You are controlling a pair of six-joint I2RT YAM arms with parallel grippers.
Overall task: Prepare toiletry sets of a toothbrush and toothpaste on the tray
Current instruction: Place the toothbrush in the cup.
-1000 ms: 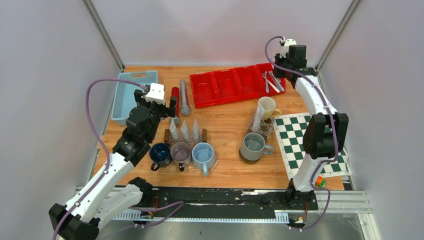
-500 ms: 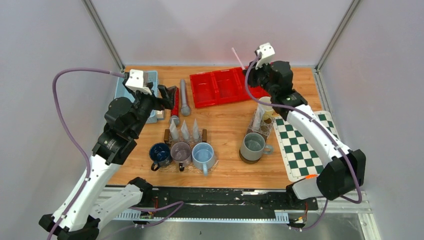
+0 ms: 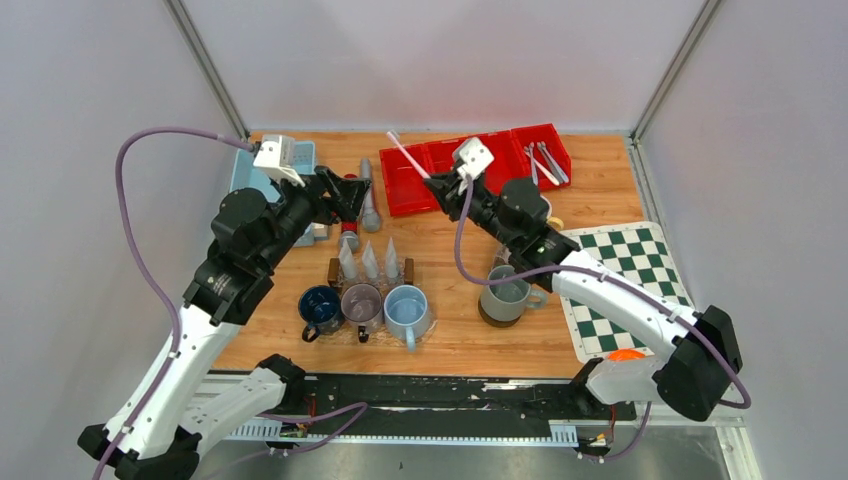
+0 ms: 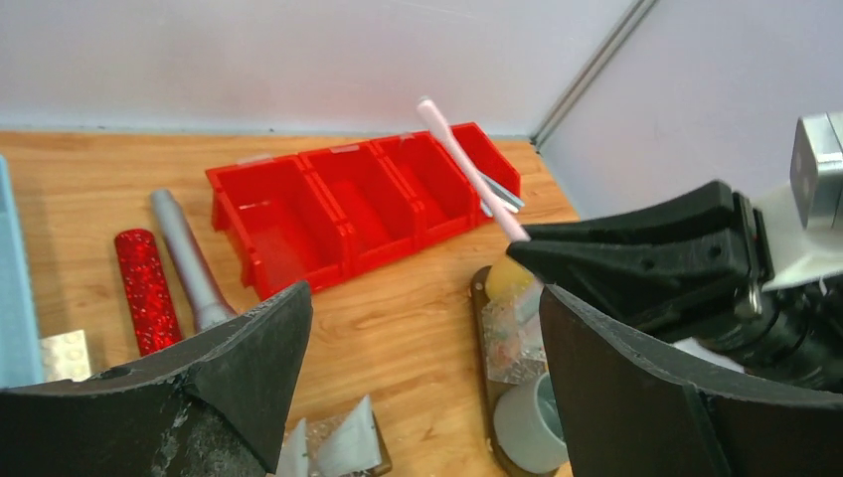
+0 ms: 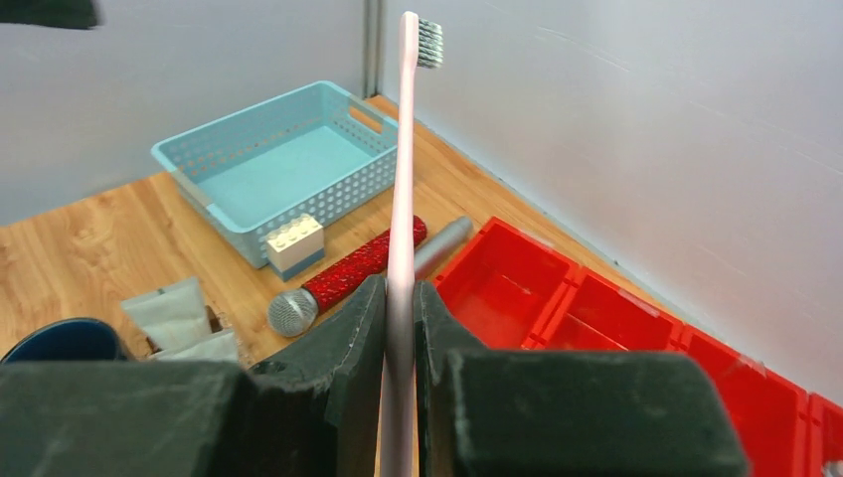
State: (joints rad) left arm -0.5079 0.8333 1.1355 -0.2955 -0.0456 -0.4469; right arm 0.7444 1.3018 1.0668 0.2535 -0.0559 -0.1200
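The right end effector, clamped on a toothbrush, has swung from the right end of the red tray to above its left end. The left end effector hangs beside that end, spread wide and empty, suggesting a handover.

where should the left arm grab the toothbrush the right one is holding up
Take the toothbrush on its bare shaft between the right end effector and the bristle head. That stretch sticks out straight and free; the lower part is clamped. Bring the open left end effector in sideways, jaws across the shaft.
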